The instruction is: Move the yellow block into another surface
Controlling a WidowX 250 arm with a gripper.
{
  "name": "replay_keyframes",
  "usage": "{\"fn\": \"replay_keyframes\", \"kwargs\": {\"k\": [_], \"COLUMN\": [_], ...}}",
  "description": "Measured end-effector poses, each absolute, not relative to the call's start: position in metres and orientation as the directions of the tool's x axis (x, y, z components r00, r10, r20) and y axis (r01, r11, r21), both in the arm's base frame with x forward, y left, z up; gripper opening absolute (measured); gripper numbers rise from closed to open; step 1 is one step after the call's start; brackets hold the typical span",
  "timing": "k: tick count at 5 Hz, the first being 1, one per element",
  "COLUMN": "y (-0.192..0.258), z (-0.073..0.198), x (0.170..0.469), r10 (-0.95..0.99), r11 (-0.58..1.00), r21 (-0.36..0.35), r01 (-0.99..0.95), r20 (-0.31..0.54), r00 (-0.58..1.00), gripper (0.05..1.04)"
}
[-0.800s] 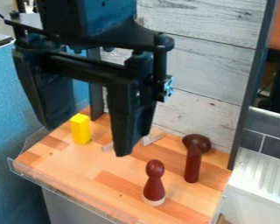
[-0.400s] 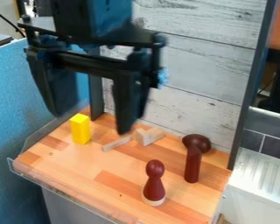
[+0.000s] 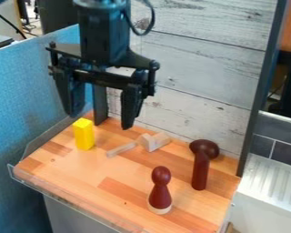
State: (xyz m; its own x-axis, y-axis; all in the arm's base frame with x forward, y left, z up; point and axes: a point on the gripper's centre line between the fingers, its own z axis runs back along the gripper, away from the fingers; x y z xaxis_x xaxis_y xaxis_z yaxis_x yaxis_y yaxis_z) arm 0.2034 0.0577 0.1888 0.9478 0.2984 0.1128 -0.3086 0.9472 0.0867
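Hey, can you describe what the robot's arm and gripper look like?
The arm is black and boxy, with a thin dark cable looping beside it. The gripper is black too: a wide, flat mount with rounded knobs at its corners, a crossbar beneath, and two long fingers that taper toward their tips.

We are seeing a whitewashed plank wall rising behind a wooden tabletop | we are noting a clear rim edging its near side | blue partition is standing left | dark post is bounding the planks right | grey tiles are showing above a white ribbed surface
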Motion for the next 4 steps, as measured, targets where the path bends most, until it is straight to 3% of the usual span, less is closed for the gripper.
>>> {"fn": "replay_keyframes", "kwargs": {"k": [2,4], "y": [0.115,0.166], "z": [0.148,0.127], "x": [0.241,0.263], "r10": [0.470,0.552], "r11": [0.868,0.829], "r21": [0.132,0.030], "r01": [-0.479,-0.558], "r20": [0.092,0.113], "r00": [0.878,0.826], "gripper": [1.000,1.000]}}
